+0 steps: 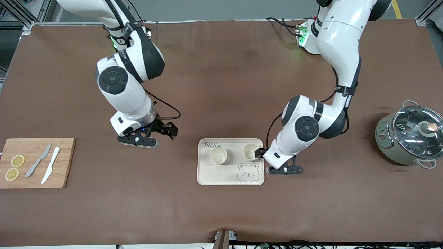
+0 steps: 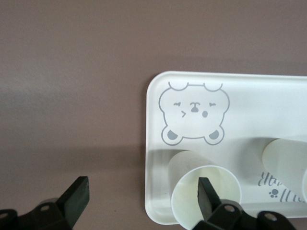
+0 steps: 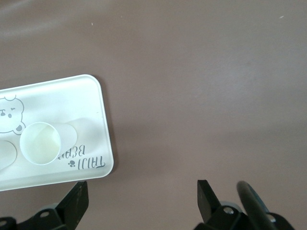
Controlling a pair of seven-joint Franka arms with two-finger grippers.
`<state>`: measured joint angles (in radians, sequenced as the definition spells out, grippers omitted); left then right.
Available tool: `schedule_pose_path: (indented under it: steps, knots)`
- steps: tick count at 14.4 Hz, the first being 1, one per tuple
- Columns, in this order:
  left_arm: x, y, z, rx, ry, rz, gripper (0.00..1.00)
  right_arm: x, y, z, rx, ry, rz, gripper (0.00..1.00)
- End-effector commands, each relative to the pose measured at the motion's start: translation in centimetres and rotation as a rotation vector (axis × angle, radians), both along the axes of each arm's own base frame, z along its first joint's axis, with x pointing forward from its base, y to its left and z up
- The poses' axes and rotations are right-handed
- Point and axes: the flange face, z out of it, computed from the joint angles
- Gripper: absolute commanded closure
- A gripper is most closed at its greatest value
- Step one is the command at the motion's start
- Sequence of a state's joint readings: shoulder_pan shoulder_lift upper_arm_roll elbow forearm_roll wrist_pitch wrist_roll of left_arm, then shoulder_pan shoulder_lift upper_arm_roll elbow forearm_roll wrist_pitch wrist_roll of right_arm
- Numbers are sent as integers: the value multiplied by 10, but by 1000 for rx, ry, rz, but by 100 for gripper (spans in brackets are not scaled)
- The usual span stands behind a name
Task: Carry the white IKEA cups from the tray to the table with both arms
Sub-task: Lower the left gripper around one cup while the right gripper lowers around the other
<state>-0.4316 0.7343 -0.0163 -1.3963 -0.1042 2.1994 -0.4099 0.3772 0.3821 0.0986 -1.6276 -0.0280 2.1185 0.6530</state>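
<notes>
Hiding part of the scene, the left arm's wrist covers one edge of the cup nearer the left arm in the front view, and the left wrist view cuts off the second cup at the frame's right edge. The right arm's base runs off the upper left of the front frame; the left arm's base runs off the upper right.

At the far left of the front view lies a wooden cutting board with two lemon slices and two knives. To its right the right gripper hangs over bare brown table, jaws spread wide and holding nothing; it stays clear of the tray.

Lower centre sits the cream tray, bear drawing in its lower right corner. Both cups stand upright on the tray's upper half, apart from each other: the cup nearer the right arm and the other beside it. They are plain, cream-white, handleless, round-rimmed, slightly tapered.

The left gripper hovers at the tray's right edge, jaws wide. In the left wrist view one of its fingers stands inside the cup's rim, the other outside the tray; whether it touches the wall is unclear.

At far right stands a grey-green pot with a glass lid.
</notes>
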Motion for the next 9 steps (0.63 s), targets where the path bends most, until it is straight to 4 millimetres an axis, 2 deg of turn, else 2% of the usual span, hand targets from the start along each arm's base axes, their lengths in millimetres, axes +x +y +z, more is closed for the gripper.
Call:
schedule_pose_path:
  steps: [1, 2, 4, 5, 7, 9]
  knots:
    - [-10, -15, -5, 19, -1, 24, 0, 2, 38, -11, 80, -13, -68, 0]
    - [-12, -16, -9, 22, 6, 24, 0, 1, 47, -19, 102, 2, -99, 0]
    - [-16, -14, -16, 30, 21, 24, 0, -8, 83, -25, 99, -3, -41, 0]
    - [-16, -14, -19, 32, 24, 24, 0, -6, 87, -23, 107, -8, -40, 0]
    - [-16, -13, -25, 36, 30, 25, 0, 0, 93, -33, 107, -5, -36, 0]
    - [-16, -13, -30, 44, 25, 18, 0, 3, 102, -63, 91, 18, -29, 0]
